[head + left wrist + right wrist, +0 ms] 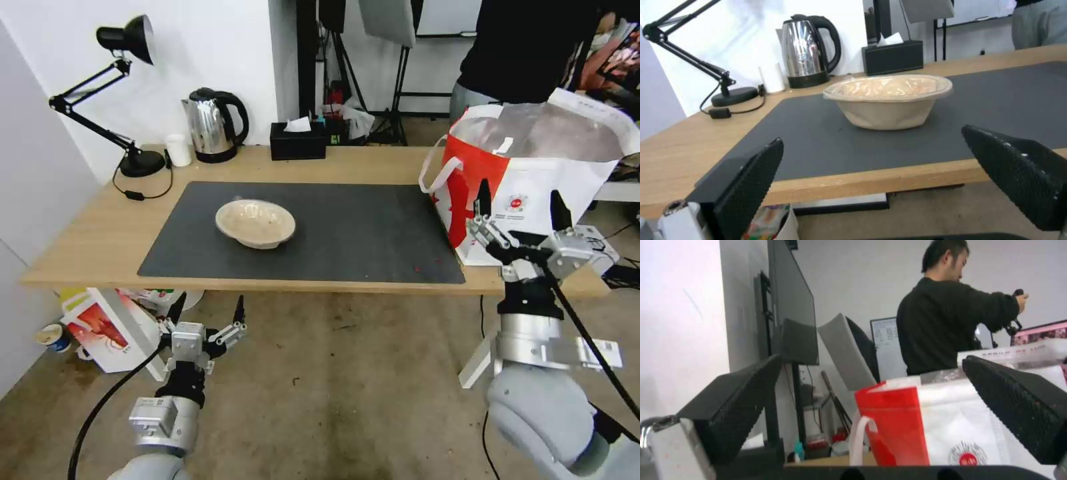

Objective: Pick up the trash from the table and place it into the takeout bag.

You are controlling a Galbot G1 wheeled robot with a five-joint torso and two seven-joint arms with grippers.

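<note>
Inside, the takeout bag is hidden — both grippers hang empty, fingers apart.

Shallow beige paper bowl upright on the dark mat of the table; white-and-red takeout bag open at the table's right end.

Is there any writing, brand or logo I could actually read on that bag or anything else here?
None can be read.
White and red foil-lined takeout bag: small round red logo with print too small to read.
Red-and-white bag on the floor: graphics only, no legible words.
</note>
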